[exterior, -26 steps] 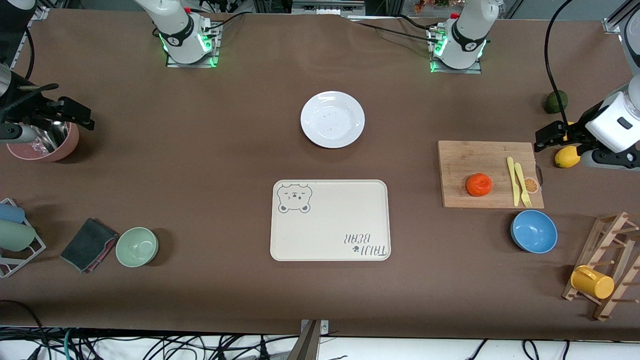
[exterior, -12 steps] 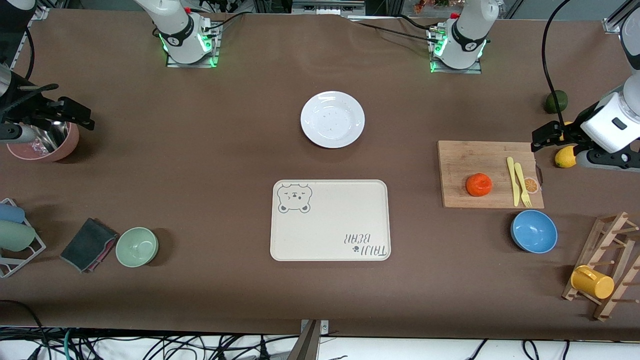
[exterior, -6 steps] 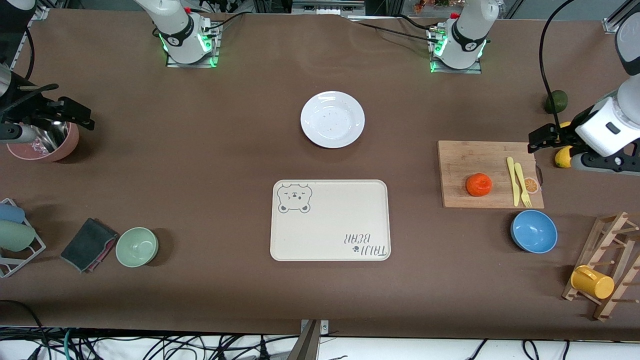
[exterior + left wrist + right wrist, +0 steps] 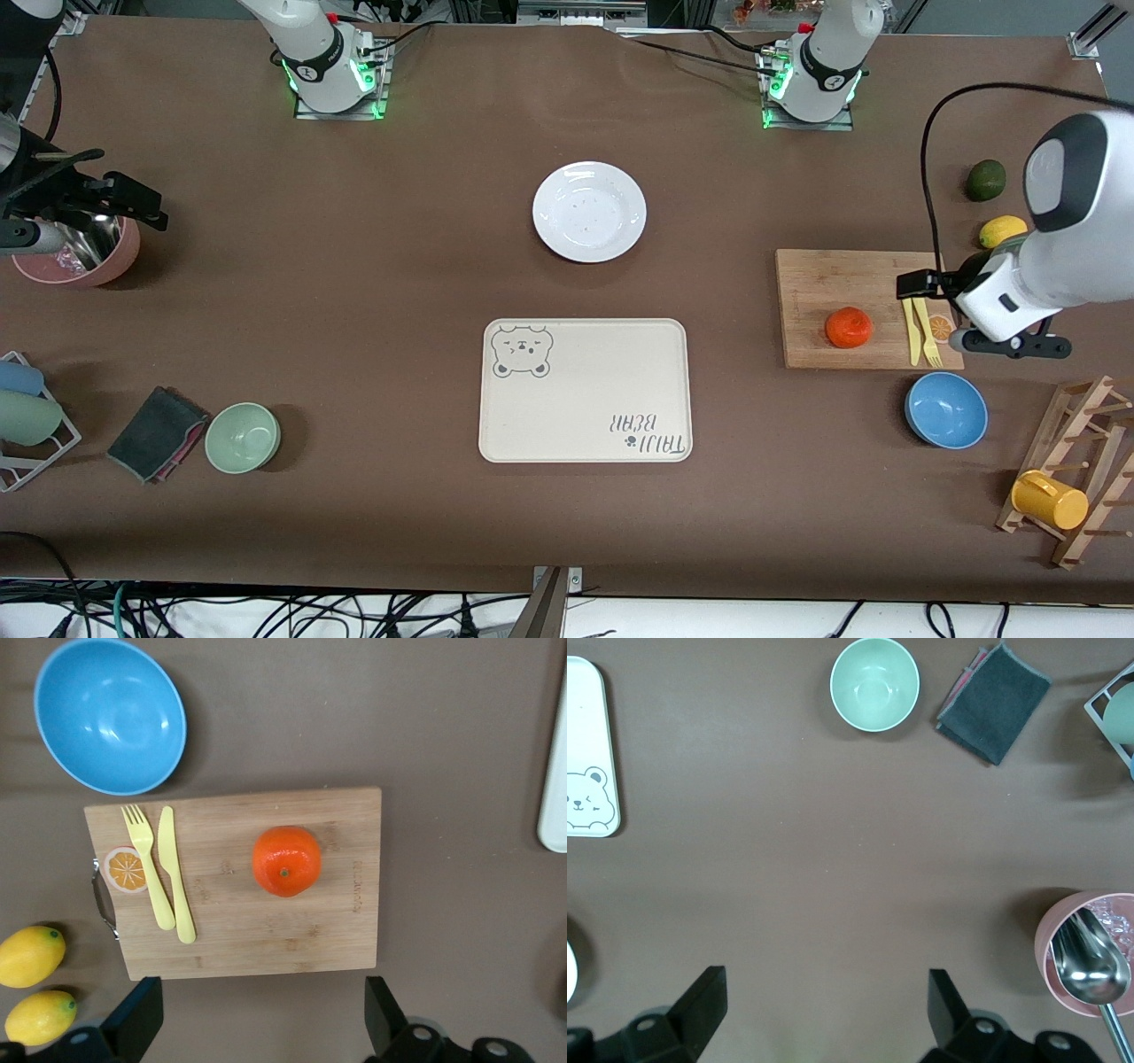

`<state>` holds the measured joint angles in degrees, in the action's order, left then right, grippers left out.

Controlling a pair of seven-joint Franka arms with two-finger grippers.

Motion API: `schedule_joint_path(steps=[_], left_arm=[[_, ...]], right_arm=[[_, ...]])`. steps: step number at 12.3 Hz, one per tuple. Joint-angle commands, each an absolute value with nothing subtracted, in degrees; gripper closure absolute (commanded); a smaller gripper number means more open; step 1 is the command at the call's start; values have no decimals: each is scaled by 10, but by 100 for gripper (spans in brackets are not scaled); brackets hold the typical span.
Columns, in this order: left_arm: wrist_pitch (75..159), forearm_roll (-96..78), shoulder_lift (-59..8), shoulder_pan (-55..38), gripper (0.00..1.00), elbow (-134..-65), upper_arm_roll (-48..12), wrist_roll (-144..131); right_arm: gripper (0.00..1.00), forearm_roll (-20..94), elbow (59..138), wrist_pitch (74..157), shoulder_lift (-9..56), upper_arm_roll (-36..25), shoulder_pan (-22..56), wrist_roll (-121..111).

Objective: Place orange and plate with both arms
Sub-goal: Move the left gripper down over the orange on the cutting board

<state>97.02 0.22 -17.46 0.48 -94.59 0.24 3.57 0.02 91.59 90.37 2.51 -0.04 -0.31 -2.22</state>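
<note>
Overhead, the left claw (image 4: 912, 285) hangs spread above the cutting board (image 4: 824, 275), right claw (image 4: 142, 206) likewise spread.

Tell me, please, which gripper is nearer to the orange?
Left. The left gripper hangs open over the cutting board beside the orange; the right gripper waits open by the pink bowl.

A bear-print tray (image 4: 585, 390) lay mid-table. A cutting board (image 4: 811, 275) carried a yellow fork (image 4: 925, 332) and knife (image 4: 909, 332). A blue bowl (image 4: 945, 409) sat nearer the camera. A green bowl (image 4: 243, 437) sat beside a folded cloth (image 4: 158, 433).
</note>
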Motion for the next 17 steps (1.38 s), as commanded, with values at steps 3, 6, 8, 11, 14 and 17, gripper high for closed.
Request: schedule_joint_path(steps=[3, 6, 8, 11, 14, 17], left_arm=[[1073, -21, -185, 14, 0, -1025, 3, 31], [1152, -21, -188, 10, 0, -1083, 1, 16], [1218, -21, -190, 7, 0, -1129, 1, 11], [1300, -21, -202, 7, 0, -1186, 0, 7], [1315, -29, -227, 7, 0, -1188, 0, 2], [1326, -35, -248, 6, 0, -1187, -1, 2]], right_arm=[[0, 9, 925, 901, 15, 5, -11, -25], [0, 10, 925, 901, 15, 6, -11, -25], [0, 11, 925, 901, 15, 6, -11, -24], [0, 11, 925, 901, 15, 6, -11, -24], [0, 11, 925, 901, 15, 6, -11, -24], [0, 11, 925, 901, 15, 10, -11, -24]])
